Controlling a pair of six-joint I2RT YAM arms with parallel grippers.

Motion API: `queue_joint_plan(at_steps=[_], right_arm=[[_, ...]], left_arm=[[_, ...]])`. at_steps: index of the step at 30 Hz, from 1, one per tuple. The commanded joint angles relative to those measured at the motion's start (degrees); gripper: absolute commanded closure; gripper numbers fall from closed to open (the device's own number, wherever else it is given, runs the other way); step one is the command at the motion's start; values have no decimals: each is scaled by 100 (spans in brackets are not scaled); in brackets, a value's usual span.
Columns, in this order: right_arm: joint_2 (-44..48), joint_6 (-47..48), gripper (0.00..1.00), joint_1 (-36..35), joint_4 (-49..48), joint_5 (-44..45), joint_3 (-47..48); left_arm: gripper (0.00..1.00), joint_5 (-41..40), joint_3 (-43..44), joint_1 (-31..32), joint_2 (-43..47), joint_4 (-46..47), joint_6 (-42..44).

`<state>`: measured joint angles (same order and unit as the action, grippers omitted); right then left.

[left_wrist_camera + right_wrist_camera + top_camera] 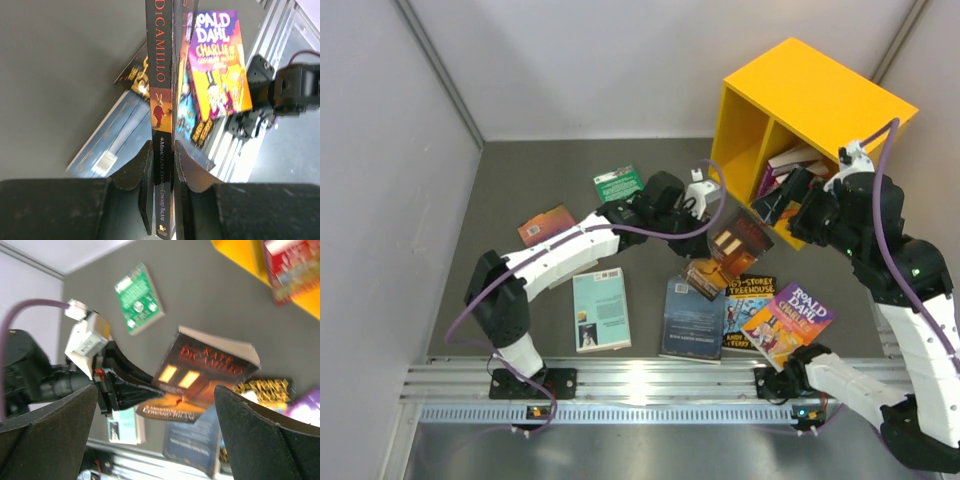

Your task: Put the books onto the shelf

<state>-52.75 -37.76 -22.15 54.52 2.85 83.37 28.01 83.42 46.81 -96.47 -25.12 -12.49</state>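
Observation:
My left gripper (708, 213) (162, 162) is shut on the spine end of a dark DiCamillo book (740, 238) (159, 100) (207, 372), holding it in the air in front of the yellow shelf (810, 90) (235, 252). My right gripper (788, 203) (156, 405) hangs open just beyond that book, by the shelf's mouth, with nothing between its fingers. Several books (790, 165) lean in the shelf's right compartment. On the table lie a green book (618, 183), a red one (546, 224), a teal one (600, 308), a dark blue one (692, 318), a Storey Treehouse book (748, 310) and a Roald Dahl book (788, 322) (220, 70).
The held book's lower end hangs over the blue one's far edge. An aluminium rail (640, 385) runs along the near edge by both arm bases. Grey walls (380, 200) close in the left and back.

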Motion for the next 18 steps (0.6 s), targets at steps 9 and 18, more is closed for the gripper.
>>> queue_joint_plan(at_steps=[9,18], right_arm=[[283,304,0,97,2035,795,1268],[344,629,0,97,2844,1077,1823]], left_arm=[[100,-1553,1606,873,-1373,1387,-526],[100,-2562,3355,1085,-2823,1125,-404]])
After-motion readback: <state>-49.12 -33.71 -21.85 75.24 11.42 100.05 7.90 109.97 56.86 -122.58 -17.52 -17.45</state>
